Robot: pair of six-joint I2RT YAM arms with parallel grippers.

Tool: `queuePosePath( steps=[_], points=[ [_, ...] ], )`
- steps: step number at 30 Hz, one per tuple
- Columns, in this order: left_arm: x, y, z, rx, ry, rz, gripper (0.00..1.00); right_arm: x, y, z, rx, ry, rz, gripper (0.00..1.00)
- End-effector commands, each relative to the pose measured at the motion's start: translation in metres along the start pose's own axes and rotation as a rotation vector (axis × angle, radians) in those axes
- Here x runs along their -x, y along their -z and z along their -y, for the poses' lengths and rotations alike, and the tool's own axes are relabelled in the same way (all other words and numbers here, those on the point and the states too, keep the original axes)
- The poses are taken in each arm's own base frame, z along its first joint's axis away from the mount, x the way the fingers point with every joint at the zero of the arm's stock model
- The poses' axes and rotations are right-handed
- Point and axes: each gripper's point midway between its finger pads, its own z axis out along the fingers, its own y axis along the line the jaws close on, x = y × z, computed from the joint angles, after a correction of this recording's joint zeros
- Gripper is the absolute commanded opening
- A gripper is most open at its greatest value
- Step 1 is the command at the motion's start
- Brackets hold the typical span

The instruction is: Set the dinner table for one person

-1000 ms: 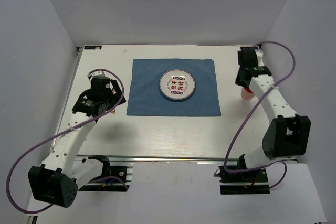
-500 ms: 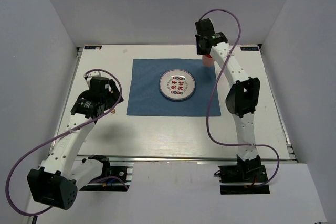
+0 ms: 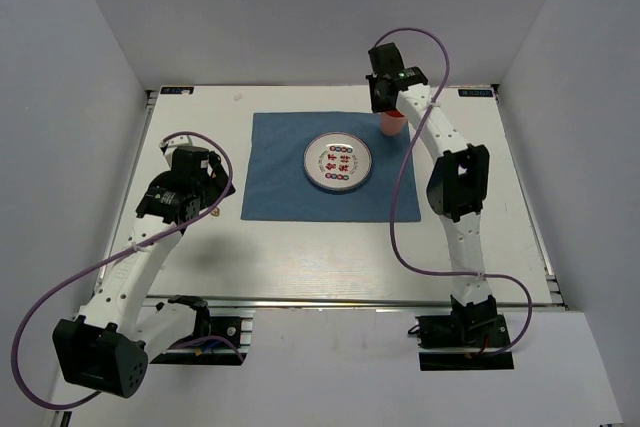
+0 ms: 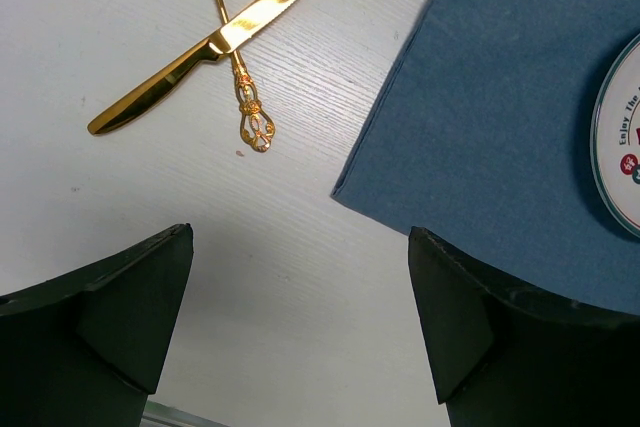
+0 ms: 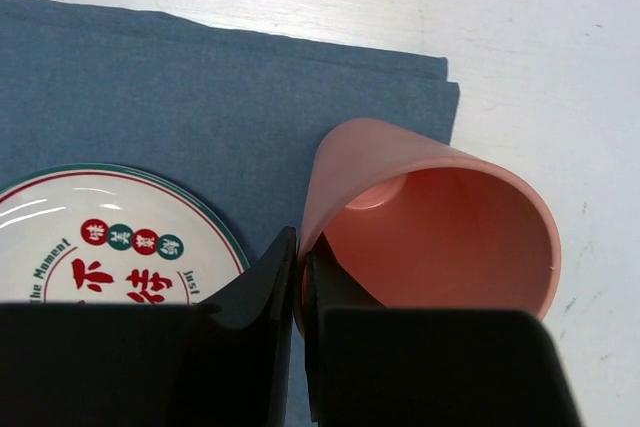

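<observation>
The white dinner table [image 3: 480,207] carries a blue cloth [image 3: 300,197] with a round printed plate [image 3: 338,162] on it. My right gripper [image 3: 387,105] reaches to the far side and is shut on the wall of a pink cup [image 3: 392,125]. In the right wrist view, the gripper [image 5: 302,247] pinches the cup [image 5: 440,227] just over the cloth's far right corner [image 5: 420,87], beside the plate [image 5: 100,237]. My left gripper [image 4: 300,327] is open and empty above bare table, left of the cloth [image 4: 500,117]. A gold knife [image 4: 215,42] and gold fork [image 4: 238,72] lie crossed ahead of it.
A metal rail [image 3: 350,301] runs along the table's near edge. Grey walls close in the far, left and right sides. My left arm [image 3: 150,237] hangs over the table's left part and hides the cutlery in the top view.
My right arm swung from the table's right side to the far edge carrying the pink cup, then brought it down by the cloth's far right corner. The left arm barely moved.
</observation>
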Motion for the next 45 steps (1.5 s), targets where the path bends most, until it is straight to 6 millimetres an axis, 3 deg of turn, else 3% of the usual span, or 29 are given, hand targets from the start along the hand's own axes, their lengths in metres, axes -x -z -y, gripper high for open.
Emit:
queuePosePath(
  steps=[1, 4, 8, 11, 12, 14, 15, 17, 18, 20, 23, 24, 26, 27, 28, 29, 30, 31, 32, 33, 34, 35, 36, 37, 40, 41, 45],
  points=[
    [0.007, 0.002, -0.001, 0.006, 0.018, 0.026, 0.98, 0.014, -0.005, -0.011, 0.049, -0.016, 0.051, 0.00],
    [0.005, 0.001, -0.001, 0.009, 0.014, 0.016, 0.98, 0.007, -0.015, -0.009, 0.032, -0.014, 0.032, 0.00],
    [0.006, 0.001, -0.001, 0.008, 0.016, 0.020, 0.98, 0.009, -0.019, -0.006, 0.017, -0.012, 0.043, 0.13],
    [0.005, 0.001, -0.001, 0.009, 0.015, 0.018, 0.98, 0.013, -0.020, -0.008, 0.017, -0.008, 0.055, 0.30],
    [0.005, 0.000, -0.002, 0.013, 0.013, 0.015, 0.98, 0.017, -0.020, -0.006, 0.015, -0.011, 0.067, 0.45],
    [0.005, 0.000, -0.002, 0.015, 0.012, 0.015, 0.98, 0.023, -0.019, -0.004, 0.012, -0.015, 0.085, 0.53],
    [0.004, 0.000, -0.002, 0.016, 0.012, 0.014, 0.98, 0.027, -0.017, -0.004, 0.013, -0.016, 0.097, 0.66],
    [0.004, -0.001, -0.003, 0.021, 0.012, 0.014, 0.98, 0.039, -0.011, -0.002, 0.009, -0.028, 0.134, 0.81],
    [0.005, -0.001, -0.003, 0.023, 0.013, 0.016, 0.98, 0.048, -0.003, -0.001, 0.015, -0.041, 0.163, 0.89],
    [0.004, -0.002, -0.005, 0.036, 0.016, 0.016, 0.98, 0.067, 0.013, 0.001, 0.022, -0.065, 0.224, 0.89],
    [0.001, -0.007, -0.008, 0.065, 0.024, 0.002, 0.98, 0.103, 0.062, 0.007, 0.051, -0.108, 0.342, 0.89],
    [0.001, -0.009, -0.008, 0.073, 0.024, -0.001, 0.98, 0.118, 0.095, 0.012, 0.065, -0.125, 0.399, 0.89],
    [-0.002, -0.018, -0.011, 0.111, 0.030, -0.026, 0.98, 0.115, 0.119, 0.012, 0.080, -0.124, 0.413, 0.89],
    [0.004, -0.022, -0.013, 0.132, 0.047, -0.023, 0.98, 0.123, 0.159, 0.013, 0.116, -0.132, 0.471, 0.89],
    [0.007, -0.026, -0.014, 0.149, 0.070, -0.027, 0.98, 0.118, 0.172, 0.012, 0.140, -0.140, 0.476, 0.89],
    [0.002, -0.037, -0.018, 0.192, 0.069, -0.071, 0.98, 0.095, 0.190, 0.011, 0.170, -0.135, 0.459, 0.89],
    [0.016, -0.040, -0.024, 0.226, 0.110, -0.060, 0.98, 0.089, 0.199, 0.003, 0.239, -0.136, 0.477, 0.89],
    [0.019, -0.044, -0.029, 0.254, 0.126, -0.072, 0.98, 0.042, 0.177, -0.007, 0.277, -0.128, 0.379, 0.89],
    [0.020, -0.053, -0.031, 0.277, 0.128, -0.089, 0.98, 0.035, 0.212, -0.016, 0.375, -0.118, 0.428, 0.89],
    [0.031, -0.061, -0.037, 0.303, 0.134, -0.086, 0.98, 0.006, 0.219, -0.025, 0.445, -0.124, 0.417, 0.89],
    [0.041, -0.059, -0.039, 0.306, 0.131, -0.065, 0.98, -0.016, 0.203, -0.034, 0.478, -0.129, 0.359, 0.89],
    [0.040, -0.069, -0.039, 0.325, 0.097, -0.086, 0.98, -0.027, 0.228, -0.043, 0.565, -0.120, 0.380, 0.89],
    [0.049, -0.072, -0.046, 0.352, 0.063, -0.079, 0.98, -0.037, 0.233, -0.053, 0.614, -0.117, 0.387, 0.89],
    [0.046, -0.076, -0.055, 0.388, 0.054, -0.105, 0.98, -0.064, 0.233, -0.056, 0.645, -0.133, 0.349, 0.89],
    [0.033, -0.093, -0.071, 0.415, 0.010, -0.141, 0.98, -0.093, 0.241, -0.072, 0.730, -0.128, 0.326, 0.89],
    [0.031, -0.095, -0.071, 0.395, 0.002, -0.147, 0.98, -0.110, 0.239, -0.074, 0.740, -0.134, 0.297, 0.89],
    [0.037, -0.105, -0.070, 0.307, -0.119, -0.168, 0.98, -0.139, 0.237, -0.083, 0.790, -0.107, 0.253, 0.89]
  ],
)
